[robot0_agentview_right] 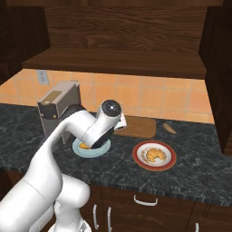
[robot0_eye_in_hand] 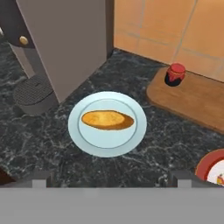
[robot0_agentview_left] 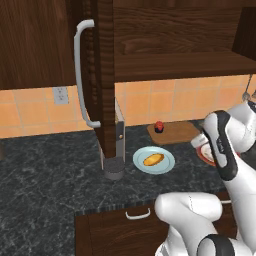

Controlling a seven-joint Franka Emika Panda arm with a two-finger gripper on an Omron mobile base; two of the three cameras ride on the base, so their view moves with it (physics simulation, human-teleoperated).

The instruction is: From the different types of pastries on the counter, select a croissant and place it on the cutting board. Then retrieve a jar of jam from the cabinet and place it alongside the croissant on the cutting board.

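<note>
The croissant [robot0_agentview_right: 155,154] lies on a round red-rimmed plate [robot0_agentview_right: 138,159] on the counter [robot0_agentview_right: 190,172]. On the left corner of the wooden cutting board [robot0_eye_in_hand: 194,99] stands the jar of jam [robot0_eye_in_hand: 176,74], also the jar of jam [robot0_agentview_left: 159,126] on the cutting board [robot0_agentview_left: 179,132]. An oval pastry [robot0_eye_in_hand: 107,120] rests on a light blue plate [robot0_eye_in_hand: 131,140]. My gripper [robot0_eye_in_hand: 111,179] hovers above and in front of that blue plate, open, with nothing between its fingertips [robot0_eye_in_hand: 41,177]. The cabinet door [robot0_agentview_left: 102,75] hangs open.
A grey coffee machine [robot0_agentview_left: 113,150] stands left of the blue plate, under the open door with its curved handle [robot0_agentview_left: 81,75]. A small brown object [robot0_agentview_right: 170,128] lies right of the board. Tiled wall behind; drawers [robot0_agentview_left: 137,215] below the counter edge.
</note>
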